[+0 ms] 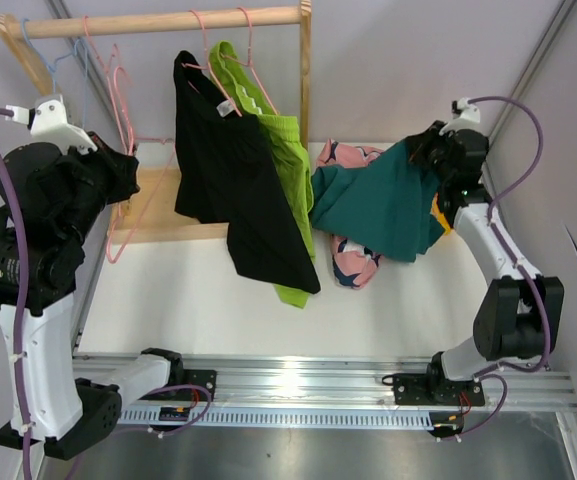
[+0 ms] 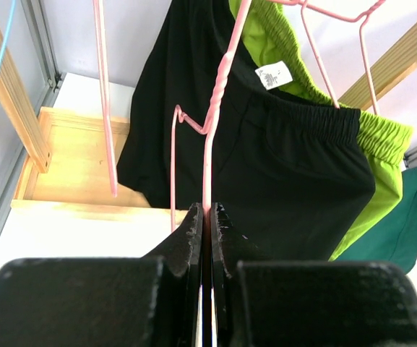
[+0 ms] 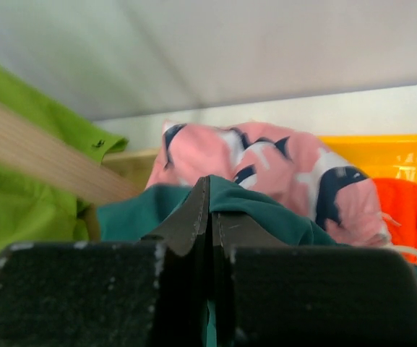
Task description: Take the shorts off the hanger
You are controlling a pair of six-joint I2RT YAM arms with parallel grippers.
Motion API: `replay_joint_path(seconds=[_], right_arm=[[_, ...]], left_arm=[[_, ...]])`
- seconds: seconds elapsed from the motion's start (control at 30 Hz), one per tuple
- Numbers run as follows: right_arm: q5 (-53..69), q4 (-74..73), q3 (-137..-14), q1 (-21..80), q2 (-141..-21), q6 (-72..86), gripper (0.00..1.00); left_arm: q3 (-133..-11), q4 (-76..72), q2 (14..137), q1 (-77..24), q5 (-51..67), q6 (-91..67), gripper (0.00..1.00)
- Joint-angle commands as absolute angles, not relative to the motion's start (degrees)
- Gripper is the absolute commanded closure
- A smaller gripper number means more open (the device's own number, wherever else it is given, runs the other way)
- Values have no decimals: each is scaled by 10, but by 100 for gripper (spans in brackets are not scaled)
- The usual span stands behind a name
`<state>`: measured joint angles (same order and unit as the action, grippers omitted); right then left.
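Note:
Black shorts (image 1: 228,190) and lime green shorts (image 1: 286,150) hang on pink hangers from the wooden rod (image 1: 158,22). My left gripper (image 1: 128,165) is at the rack's left side, shut on the wire of an empty pink hanger (image 2: 209,130); the black shorts (image 2: 295,181) hang just beyond it. My right gripper (image 1: 423,150) is shut on the teal shorts (image 1: 378,205), which drape off it over the table. Under them lie the pink, navy-splotched shorts (image 1: 353,262), with the orange shorts (image 3: 403,210) behind. In the right wrist view teal fabric (image 3: 280,213) wraps the gripper (image 3: 209,184).
More pink and blue hangers (image 1: 43,60) hang at the rod's left end. The rack's wooden base (image 1: 153,205) lies on the white table, its right post (image 1: 305,90) beside the green shorts. A metal rail (image 1: 298,385) runs along the near edge.

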<state>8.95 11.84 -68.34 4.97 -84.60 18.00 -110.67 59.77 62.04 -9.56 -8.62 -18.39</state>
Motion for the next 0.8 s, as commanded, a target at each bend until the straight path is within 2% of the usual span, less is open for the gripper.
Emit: replay_joint_path(seconds=[0.0, 0.13, 0.33, 0.7, 0.73, 0.77], right_arm=[[104, 137, -779, -7, -886, 242, 100], [131, 136, -839, -61, -924, 291, 100], [142, 117, -917, -74, -961, 288, 100], [200, 177, -749, -68, -1014, 335, 100], [213, 165, -751, -68, -1034, 336, 89], [225, 154, -751, -68, -1042, 336, 71]], left_arm=[[-1138, 596, 628, -92, -89, -181, 100], [-1143, 598, 632, -92, -91, -185, 100], [-1154, 601, 642, -92, -98, -181, 100], [-1198, 602, 678, -92, -116, -171, 100], [-1205, 602, 688, -92, -117, -171, 100], [-1221, 602, 694, -92, -119, -171, 100]])
